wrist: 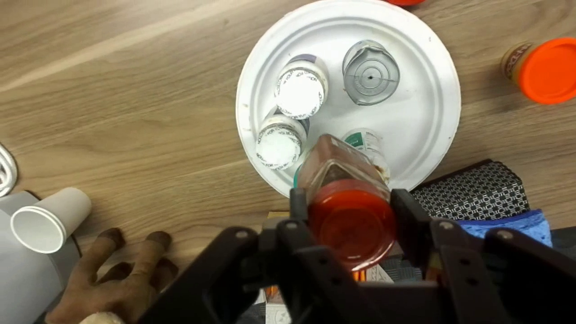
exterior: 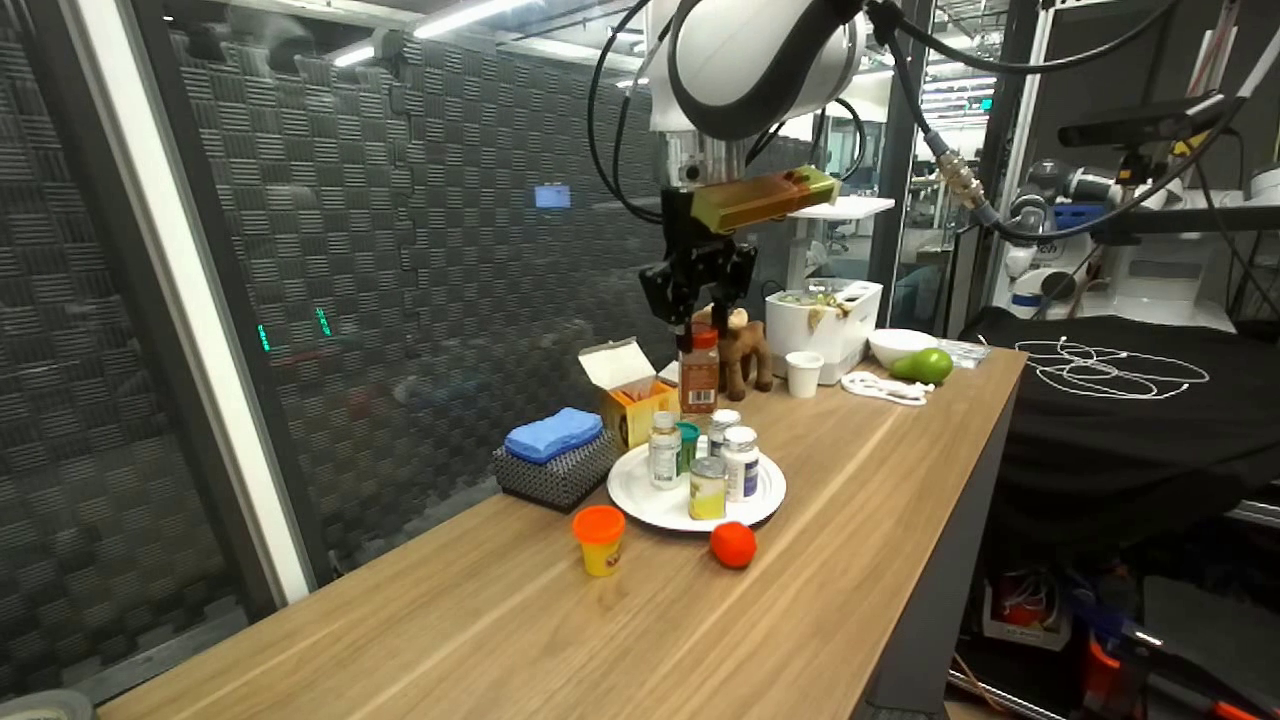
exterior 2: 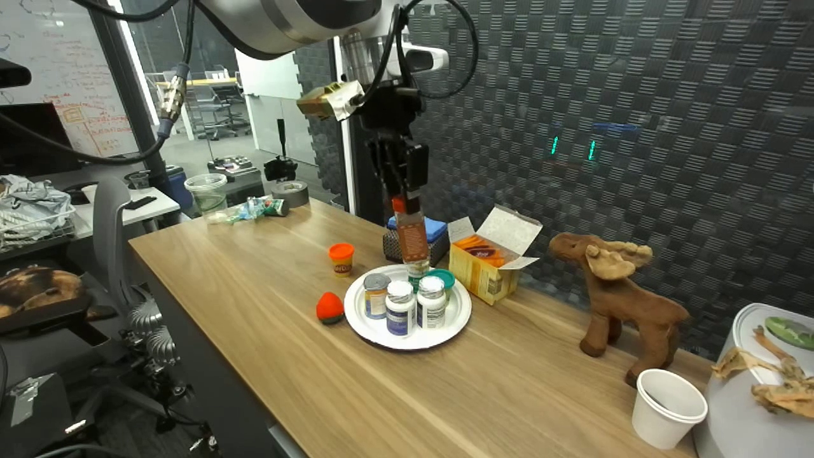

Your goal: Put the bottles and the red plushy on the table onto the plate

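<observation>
The end effector (wrist: 350, 212) pinches a brown bottle (exterior: 699, 380) at its red cap, low and just right of centre in the wrist view. There the bottle hides most of a green-capped jar (exterior 2: 443, 278) and part of a slim white-labelled bottle (exterior: 664, 456); whether its base touches them is hard to tell. Also on the round white plate (wrist: 418, 117) stand two white bottles (wrist: 300, 93) and a silver-topped can (wrist: 371, 76). The red plushy (exterior: 733, 545), just beside the plate, is cut to a sliver at the wrist view's top edge; an orange-capped tub (exterior: 600, 545) stands near. In an exterior view the arm (exterior: 750, 65) runs off the frame's top, and the brown toy moose (exterior: 748, 350) is partly covered. The tabletop (exterior: 640, 640) is light-brown wood, beside a dark, block-patterned wall (exterior: 480, 300). At upper left in an exterior view, a whiteboard (exterior 2: 82, 114) carries red writing too blurred to read.
</observation>
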